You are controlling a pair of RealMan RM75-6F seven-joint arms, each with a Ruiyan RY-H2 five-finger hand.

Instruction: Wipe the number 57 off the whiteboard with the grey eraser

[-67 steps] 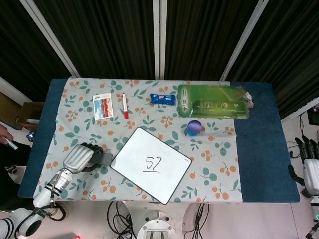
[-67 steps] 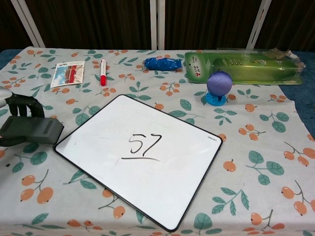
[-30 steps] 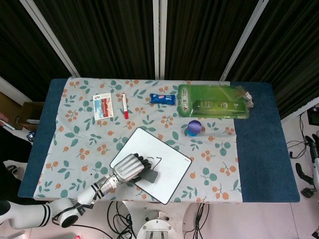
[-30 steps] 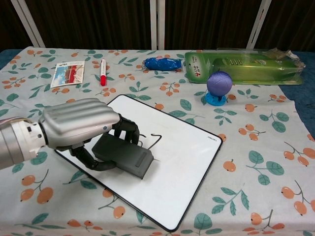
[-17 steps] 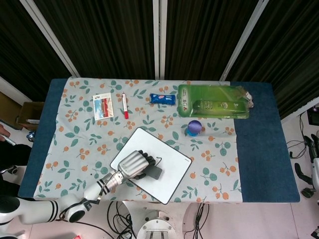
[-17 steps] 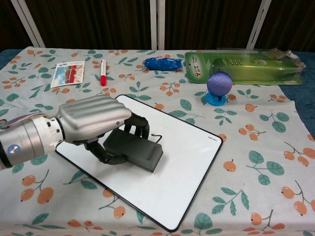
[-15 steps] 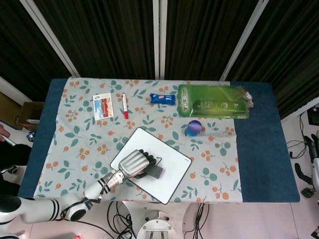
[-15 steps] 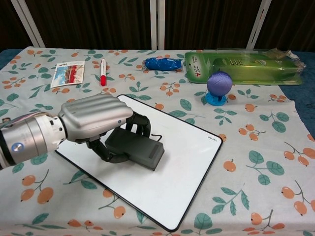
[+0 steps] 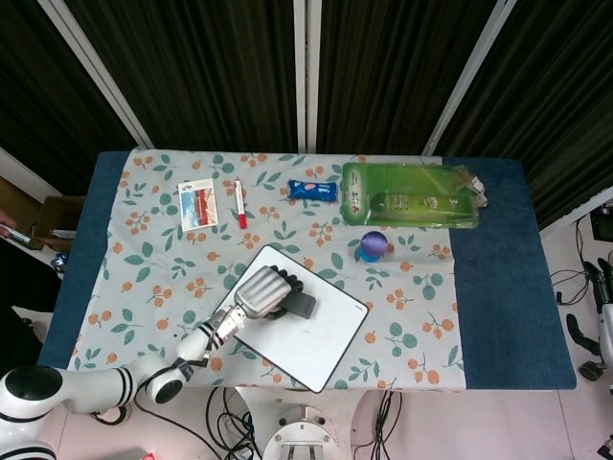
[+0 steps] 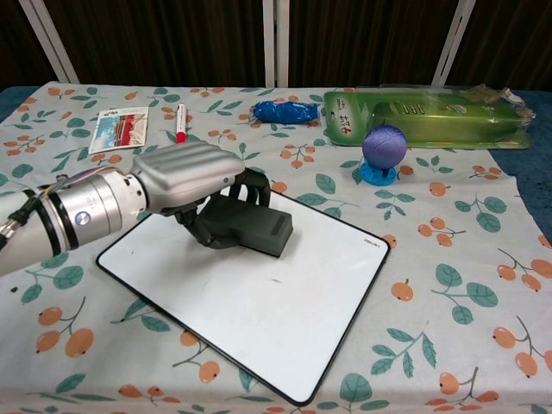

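Note:
My left hand (image 10: pixel 185 183) (image 9: pixel 261 290) grips the grey eraser (image 10: pixel 254 223) (image 9: pixel 300 306) and presses it on the far part of the whiteboard (image 10: pixel 259 306) (image 9: pixel 311 340). The board's white surface shows only a tiny faint mark near its middle; no digits are visible. Part of the board under the hand and eraser is hidden. My right hand (image 9: pixel 605 316) hangs beyond the table's right edge in the head view, only partly in frame, its fingers not clear.
At the back lie a red marker (image 10: pixel 180 126), a small card (image 10: pixel 117 129), a blue packet (image 10: pixel 285 111) and a green package (image 10: pixel 423 114). A purple ball on a blue stand (image 10: pixel 384 151) sits right of the board's far corner.
The left hand slid the eraser from the board's middle toward its far edge. The last stroke of the 57 that showed beside the eraser is gone.

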